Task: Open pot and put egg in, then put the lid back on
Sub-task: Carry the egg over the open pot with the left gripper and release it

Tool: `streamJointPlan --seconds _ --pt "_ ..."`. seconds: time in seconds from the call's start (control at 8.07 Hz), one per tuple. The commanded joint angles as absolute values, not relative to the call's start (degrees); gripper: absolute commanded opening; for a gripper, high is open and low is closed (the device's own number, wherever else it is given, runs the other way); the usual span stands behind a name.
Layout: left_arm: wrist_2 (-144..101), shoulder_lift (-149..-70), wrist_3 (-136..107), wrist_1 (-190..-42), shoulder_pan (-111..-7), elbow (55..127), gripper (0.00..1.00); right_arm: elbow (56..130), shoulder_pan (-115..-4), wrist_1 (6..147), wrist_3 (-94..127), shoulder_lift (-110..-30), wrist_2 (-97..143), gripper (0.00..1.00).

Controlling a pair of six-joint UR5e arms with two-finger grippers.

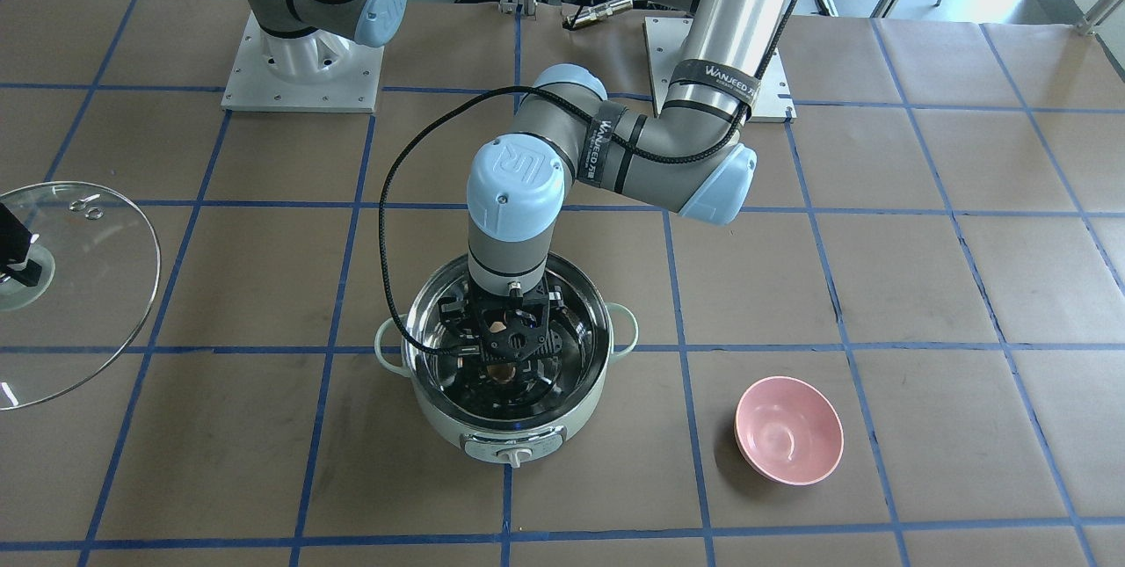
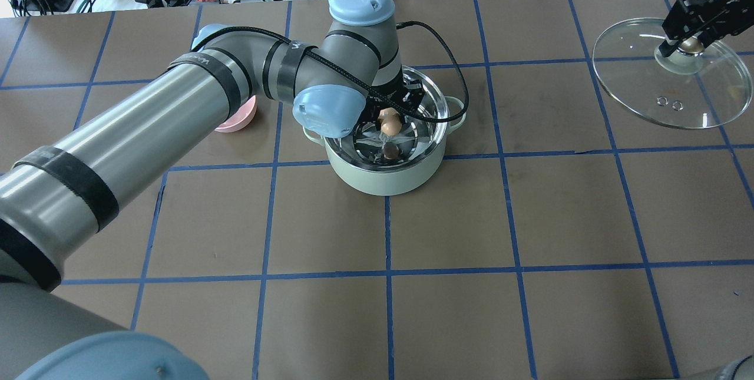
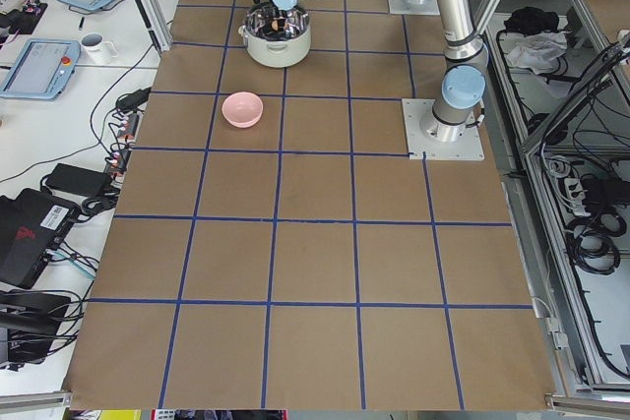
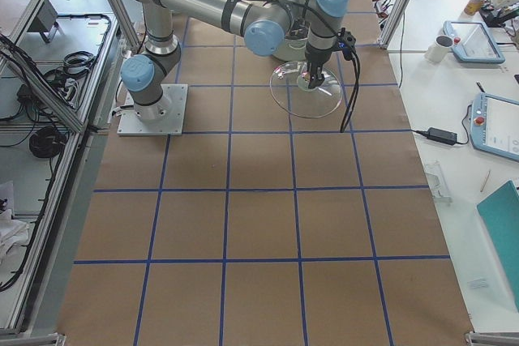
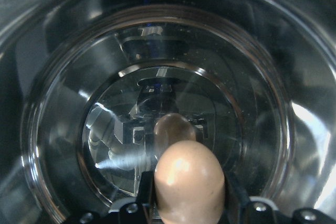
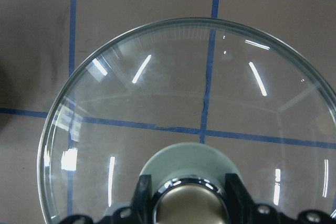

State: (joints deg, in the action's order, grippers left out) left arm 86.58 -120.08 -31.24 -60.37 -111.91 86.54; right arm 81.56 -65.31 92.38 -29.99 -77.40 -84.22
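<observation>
The pale mint-green pot stands open at mid-table; it also shows in the front view. My left gripper reaches down inside it and is shut on the tan egg. In the left wrist view the egg hangs just above the shiny steel floor, which mirrors it. My right gripper is shut on the beige knob of the clear glass lid. It holds the lid about level at the table's right side, away from the pot. The lid also shows in the front view.
A pink bowl sits on the table on the left arm's side of the pot, partly hidden by that arm in the overhead view. The left arm's black cable loops over the pot's rim. Blue tape lines grid the brown tabletop.
</observation>
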Motion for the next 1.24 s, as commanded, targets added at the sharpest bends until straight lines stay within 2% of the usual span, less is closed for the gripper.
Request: streamJointPlan --seconds 0.0,0.25,0.37,0.5,0.62,1.12 --pt "86.66 -122.42 -30.85 -60.38 -111.97 86.48 0.42 81.56 -65.39 92.29 -29.71 -77.52 -84.20 0.00" --pt "86.66 -122.43 -30.94 -60.38 -111.97 86.57 0.49 81.56 -65.39 91.24 -29.27 -78.48 -84.20 0.00" --pt "86.66 -122.17 -31.02 -60.38 -111.97 86.49 0.66 81.56 -65.39 91.06 -29.27 -78.57 -84.55 0.00" --pt "86.57 -121.38 -30.85 -60.38 -111.97 86.48 0.95 81.56 -65.39 89.23 -29.35 -79.10 -85.07 0.00" --pt "86.49 -119.90 -30.76 -60.38 -111.97 86.40 1.00 81.56 -65.39 89.04 -29.27 -79.71 -84.47 0.00" --pt "86.31 -106.65 -32.07 -71.51 -111.80 86.22 1.00 81.56 -66.09 88.77 -25.43 -80.15 -84.20 0.00"
